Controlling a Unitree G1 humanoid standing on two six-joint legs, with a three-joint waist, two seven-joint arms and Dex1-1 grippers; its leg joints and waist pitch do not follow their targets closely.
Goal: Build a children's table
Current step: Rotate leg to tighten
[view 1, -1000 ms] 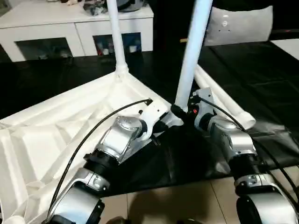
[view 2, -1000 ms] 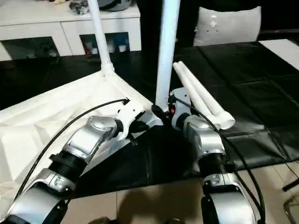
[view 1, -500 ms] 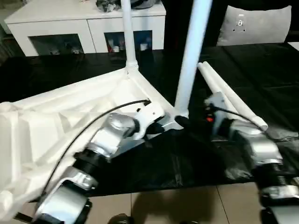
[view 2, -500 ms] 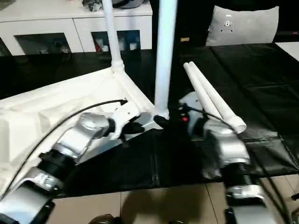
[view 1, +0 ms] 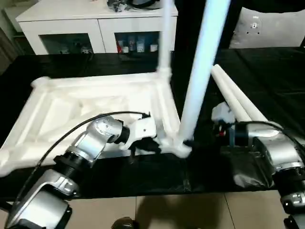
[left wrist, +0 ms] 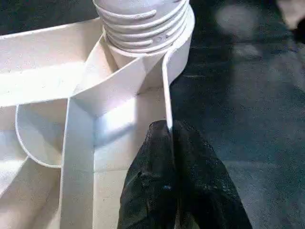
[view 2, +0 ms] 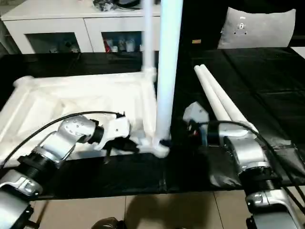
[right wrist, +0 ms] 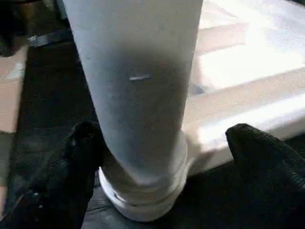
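Note:
The children's table top (view 1: pixel 86 102) lies upside down on the black work table (view 1: pixel 267 67), ribbed side up. One white leg (view 1: pixel 198 81) stands upright in the near corner socket, and a second leg (view 1: pixel 165 43) stands in the far corner. My left gripper (left wrist: pixel 167 136) is shut on the thin rim wall of the top, just beside the near socket. The right gripper (right wrist: pixel 164 136) is open, with a black finger (right wrist: pixel 86 143) on either side of the near leg's base. Two loose legs (view 1: pixel 236 100) lie side by side to the right.
A white cabinet (view 1: pixel 95 19) stands behind the work table, and a grey cushioned seat (view 1: pixel 271 28) is at the back right. The work table's front edge runs just below my grippers, with tiled floor (view 1: pixel 181 210) beneath it.
The right gripper's jaws have spread wider around the near leg. The view has shifted, and the table top now lies squarer to the work table's front edge. The left grip is unchanged.

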